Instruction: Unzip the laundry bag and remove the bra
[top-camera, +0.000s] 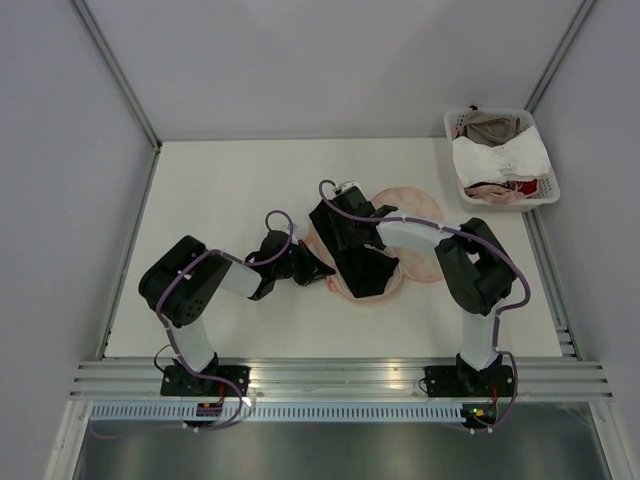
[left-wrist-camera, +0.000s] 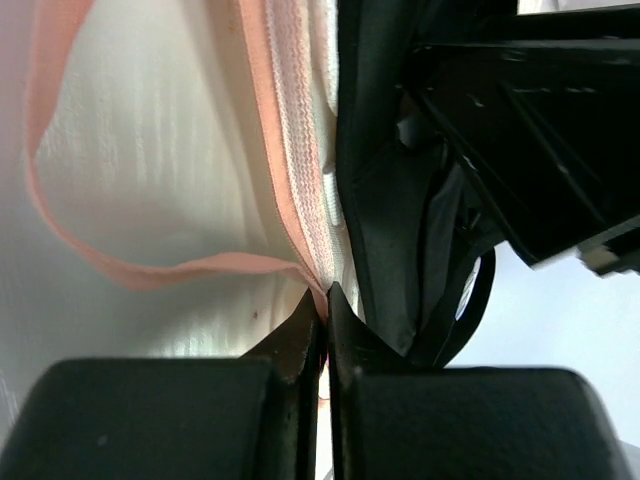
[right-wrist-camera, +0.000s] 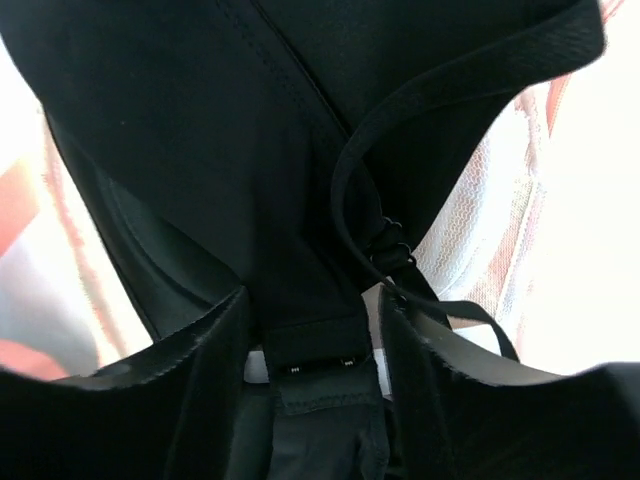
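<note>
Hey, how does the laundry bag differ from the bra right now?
The laundry bag is pale pink and cream with mesh; the bra is black with thin straps. The bag lies spread open on the table, while the bra is bunched over it. The left gripper is shut on the bag's pink zip edge; the bra sits between the parted fingers of the right gripper. Both are soft fabric.

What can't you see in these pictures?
Right wrist view: the bra fills the picture, so whether the right gripper squeezes it is unclear.
Left wrist view: too close; the left gripper pinches the pink edge of the laundry bag, but no zip pull shows.
Top view: the right arm covers part of the bag and the right gripper's tips.
Basket, top view: clothes too small to tell apart.
</note>
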